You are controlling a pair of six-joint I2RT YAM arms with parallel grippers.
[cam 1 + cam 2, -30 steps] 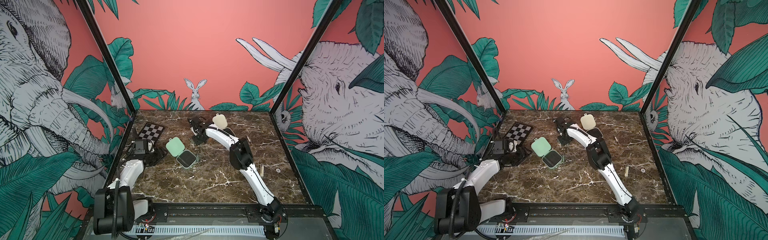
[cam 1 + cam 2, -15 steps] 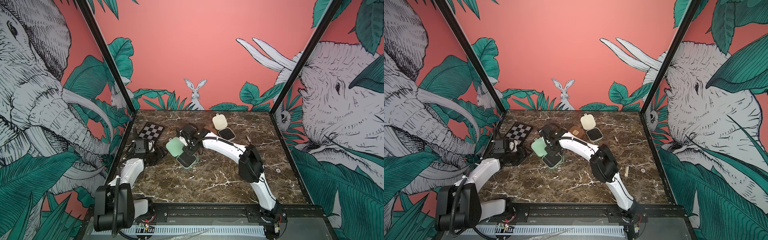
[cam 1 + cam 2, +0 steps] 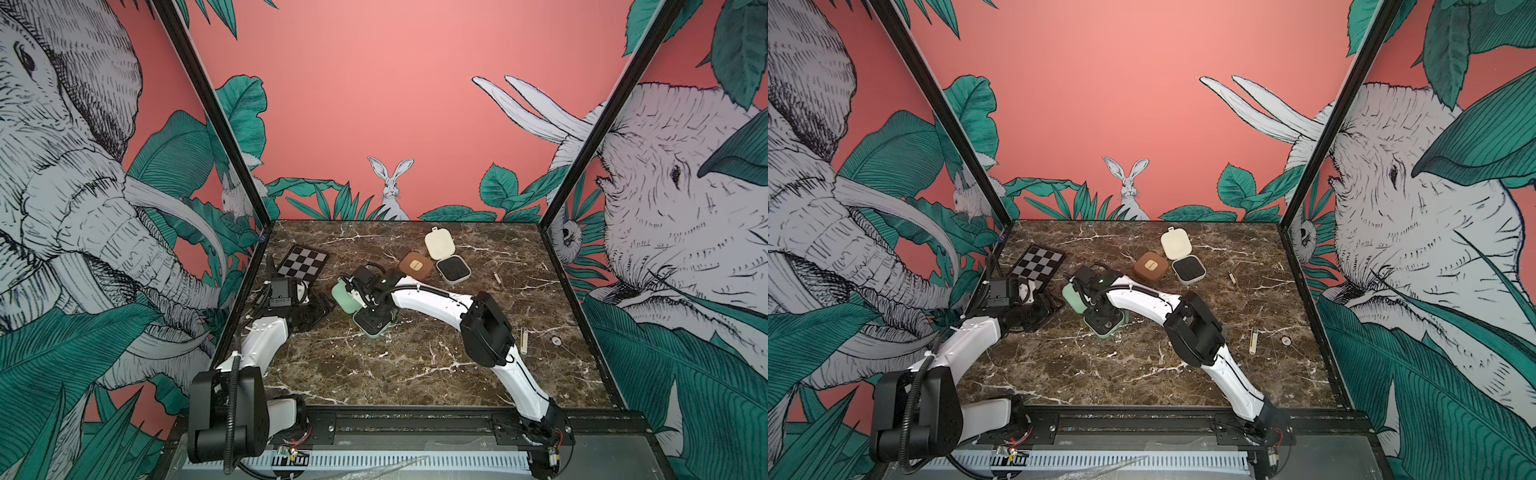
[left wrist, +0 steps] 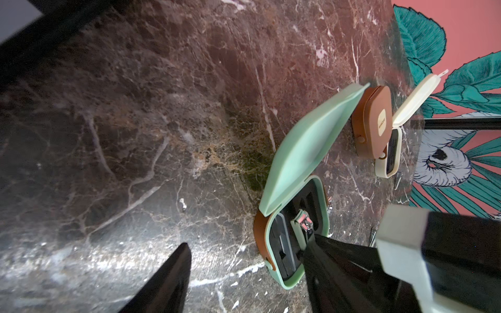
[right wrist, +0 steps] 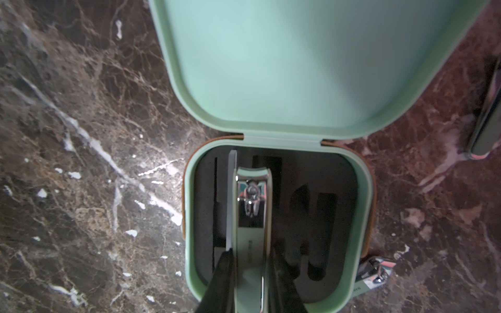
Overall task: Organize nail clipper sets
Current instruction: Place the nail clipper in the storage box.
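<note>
The mint green case [image 3: 376,329] [image 5: 363,189] lies open at centre left, lid [image 5: 298,67] tilted back. My right gripper [image 5: 251,254] [image 3: 371,308] is shut on a mint green nail clipper [image 5: 252,216], held over the case's black insert beside a slim file [image 5: 231,200] in its slot. My left gripper [image 4: 247,241] [image 3: 313,312] stands open just left of the case, holding nothing. Behind sit the closed brown case [image 3: 415,266] [image 4: 374,122] and the open cream case [image 3: 454,269] [image 3: 1188,269].
A black-and-grey checkerboard [image 3: 303,266] lies at the back left. A second small clipper [image 5: 375,273] rests on the marble against the mint case. A cream tool [image 3: 524,340], a small disc [image 3: 556,340] and a short slim tool [image 3: 497,277] lie at the right.
My right arm has swung from the back, near the cream case, forward and left until its gripper hangs over the mint case's base. The brown case has come into view. The left arm is still.
</note>
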